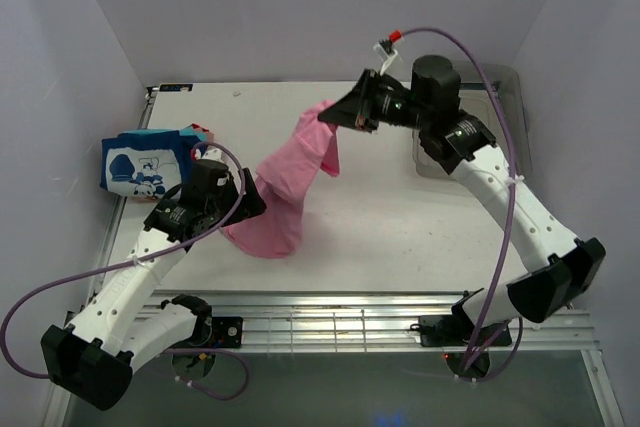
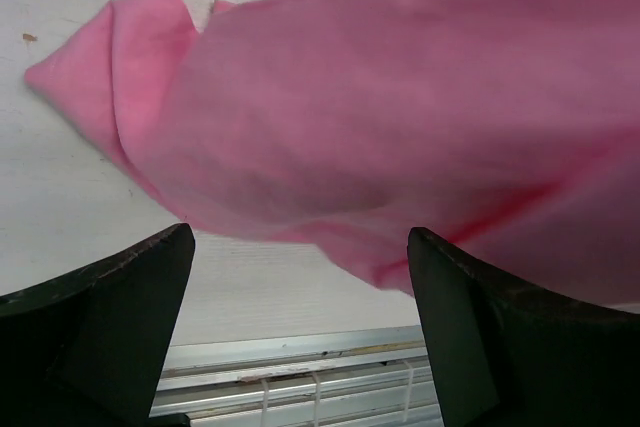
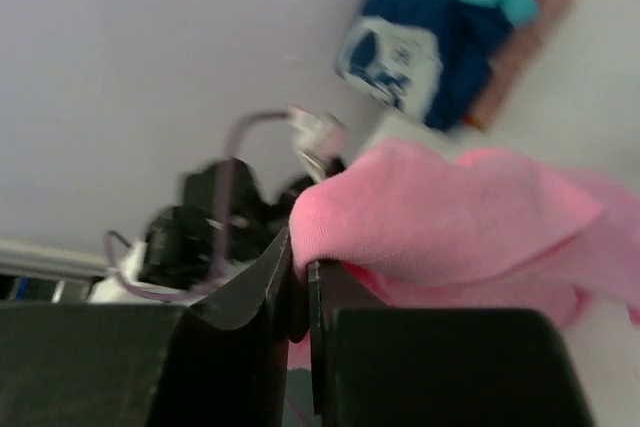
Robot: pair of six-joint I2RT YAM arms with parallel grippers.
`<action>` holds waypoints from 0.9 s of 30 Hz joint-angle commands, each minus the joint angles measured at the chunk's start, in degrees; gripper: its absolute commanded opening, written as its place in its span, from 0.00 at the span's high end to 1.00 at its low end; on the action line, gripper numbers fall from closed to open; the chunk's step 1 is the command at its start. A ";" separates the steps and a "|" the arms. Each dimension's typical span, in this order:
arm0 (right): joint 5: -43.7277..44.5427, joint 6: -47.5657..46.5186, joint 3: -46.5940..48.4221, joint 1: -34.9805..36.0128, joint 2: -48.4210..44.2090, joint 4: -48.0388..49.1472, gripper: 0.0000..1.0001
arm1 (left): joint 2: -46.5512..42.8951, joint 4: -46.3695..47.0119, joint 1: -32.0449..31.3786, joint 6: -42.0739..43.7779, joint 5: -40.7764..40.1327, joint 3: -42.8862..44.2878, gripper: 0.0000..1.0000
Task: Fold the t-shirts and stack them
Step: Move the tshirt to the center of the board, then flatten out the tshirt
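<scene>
The pink t-shirt (image 1: pixel 285 187) hangs in a slanted band over the white table (image 1: pixel 400 217). Its upper end is pinched in my right gripper (image 1: pixel 330 117), lifted above the table's middle. The right wrist view shows that gripper (image 3: pixel 300 267) shut on a fold of the pink t-shirt (image 3: pixel 450 217). My left gripper (image 1: pixel 250 202) is at the shirt's lower end and open. In the left wrist view its fingers (image 2: pixel 130 287) stand wide apart, with the pink t-shirt (image 2: pixel 400 97) just beyond them and nothing between. A stack of folded t-shirts (image 1: pixel 145 162), blue with a white print on top, lies at the table's left edge.
A clear plastic bin (image 1: pixel 505 97) stands at the back right, partly behind my right arm. The folded stack (image 3: pixel 430 47) also shows in the right wrist view. A metal rail (image 2: pixel 300 367) runs along the table's near edge. White walls close in the sides and back.
</scene>
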 commanded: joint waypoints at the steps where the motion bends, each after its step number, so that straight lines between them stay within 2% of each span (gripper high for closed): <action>1: 17.06 -9.71 -15.99 -0.45 -10.95 -16.52 0.90 | -1.26 1.45 0.12 -0.99 -2.16 4.26 0.02; 4: 28.93 -9.72 -23.93 -0.72 -16.94 -28.03 0.90 | 1.11 0.57 0.12 -0.03 -2.78 7.07 0.02; 9: 42.02 -10.77 -23.06 -0.63 -17.84 -47.72 0.90 | 6.63 -0.31 0.12 1.99 -3.92 8.84 0.02; 10: 43.01 -10.68 -23.06 -0.63 -17.22 -53.93 0.90 | 7.87 -0.75 0.12 2.69 -3.92 9.10 0.02; 14: 43.29 -11.29 -28.21 -0.28 -14.05 -62.16 0.88 | 17.70 -3.29 0.12 4.19 -3.57 12.17 0.02; 15: 42.15 -11.91 -29.90 0.25 -13.44 -62.25 0.85 | 20.16 -3.91 0.12 4.54 -4.18 14.18 0.02; 17: 41.61 -12.35 -34.02 0.60 -12.91 -62.95 0.59 | 28.07 -6.63 0.12 5.16 -6.11 16.74 0.02; 19: 42.84 -12.44 -34.83 1.48 -12.21 -63.74 0.38 | 36.30 -10.83 0.47 4.29 -10.92 21.57 0.02; 22: 43.55 -12.87 -33.61 1.92 -12.20 -63.22 0.30 | 40.30 -9.29 2.23 4.02 -14.11 25.09 0.02; 27: 43.46 -14.02 -31.85 1.92 -10.89 -59.98 0.30 | 44.35 -2.78 7.50 4.46 -11.39 28.35 0.02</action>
